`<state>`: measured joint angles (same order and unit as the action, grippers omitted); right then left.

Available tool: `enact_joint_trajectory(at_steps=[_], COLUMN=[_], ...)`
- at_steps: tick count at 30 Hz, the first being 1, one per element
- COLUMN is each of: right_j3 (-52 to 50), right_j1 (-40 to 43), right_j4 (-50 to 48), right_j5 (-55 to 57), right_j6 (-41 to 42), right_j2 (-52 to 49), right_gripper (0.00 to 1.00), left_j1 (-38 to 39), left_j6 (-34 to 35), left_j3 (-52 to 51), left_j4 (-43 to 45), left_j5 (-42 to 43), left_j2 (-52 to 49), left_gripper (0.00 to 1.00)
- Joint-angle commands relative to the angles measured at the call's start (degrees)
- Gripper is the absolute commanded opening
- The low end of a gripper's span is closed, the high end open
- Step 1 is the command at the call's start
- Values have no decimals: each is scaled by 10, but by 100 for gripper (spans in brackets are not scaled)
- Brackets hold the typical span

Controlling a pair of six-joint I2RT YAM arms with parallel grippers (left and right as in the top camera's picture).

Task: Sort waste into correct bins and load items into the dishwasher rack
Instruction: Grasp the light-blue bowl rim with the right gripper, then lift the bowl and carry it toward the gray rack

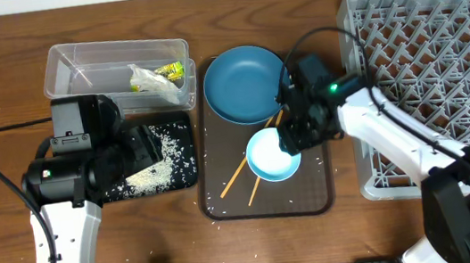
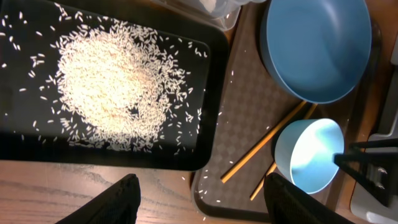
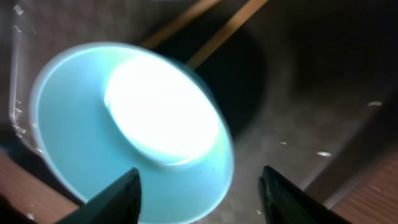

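Note:
The light blue bowl (image 1: pixel 270 159) lies on the brown serving tray (image 1: pixel 307 190) next to two wooden chopsticks (image 1: pixel 239 176) and the round blue dish (image 1: pixel 245 83). My right gripper (image 1: pixel 294 133) is open and hangs low over the bowl's right edge. In the right wrist view the bowl (image 3: pixel 124 124) fills the space by the left finger of the gripper (image 3: pixel 199 186). My left gripper (image 1: pixel 130 153) is open and empty over the black tray (image 1: pixel 189 180), which holds rice grains (image 1: pixel 161 149). The clear tub (image 1: pixel 74 66) holds the yellow-green wrapper (image 1: pixel 171 69) and white tissue (image 1: pixel 153 83). The cups are out of view.
The grey dishwasher rack (image 1: pixel 442 61) stands at the right, close behind the right arm. A few loose rice grains lie on the serving tray (image 2: pixel 249 93) and on the wood near its front edge. The left wrist view also shows the bowl (image 2: pixel 308 155), the dish (image 2: pixel 317 50) and the chopsticks (image 2: pixel 261 146).

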<state>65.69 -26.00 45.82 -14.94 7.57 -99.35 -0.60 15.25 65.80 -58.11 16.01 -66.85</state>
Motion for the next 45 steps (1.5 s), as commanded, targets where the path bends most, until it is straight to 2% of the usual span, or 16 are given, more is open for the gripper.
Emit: enact_joint_trajectory(at_steps=[1, 4, 5, 8, 9, 15, 21, 26, 29, 32, 39, 42, 45], right_j3=[-37, -63, -69, -75, -75, -29, 96, 160, 168, 168, 168, 168, 168], right_j1=[-8, -8, -7, -7, -7, 10, 80, 145, 186, 230, 339, 381, 419], right_j4=[-34, -62, -68, -76, -78, -30, 77, 56, 0, -77, -280, -383, -518], right_j5=[15, 34, 38, 40, 40, 44, 112, 231, 340, 444, 648, 737, 835], right_j6=[44, 68, 75, 81, 81, 58, 5, -32, -38, -81, -142, -196, -306], right_j2=[-4, -4, -4, -4, -4, 9, 75, 142, 172, 180, 131, 84, 21], right_gripper=[47, 43, 37, 8, 1, 1, 1, 1, 1, 1, 1, 1, 1], left_j1=[-2, -2, -2, -2, -2, -2, -2, -2, -2, -2, -2, -2, -2], left_j6=[1, 1, 1, 1, 1, 1, 1, 1, 1, 1, 1, 1, 1], left_j3=[1, 1, 1, 1, 1, 1, 1, 1, 1, 1, 1, 1, 1], left_j4=[-2, -2, -2, -3, -3, -3, -3, -3, -3, -3, -4, -4, -4], left_j5=[-2, -2, -2, -2, -2, -2, -2, -2, -2, -2, -2, -2, -2], left_j2=[-1, -1, -1, -1, -1, -1, -1, -1, -1, -1, -1, -1, -1], left_gripper=[66, 66, 66, 66, 66, 66, 66, 66, 66, 66, 66, 66, 66])
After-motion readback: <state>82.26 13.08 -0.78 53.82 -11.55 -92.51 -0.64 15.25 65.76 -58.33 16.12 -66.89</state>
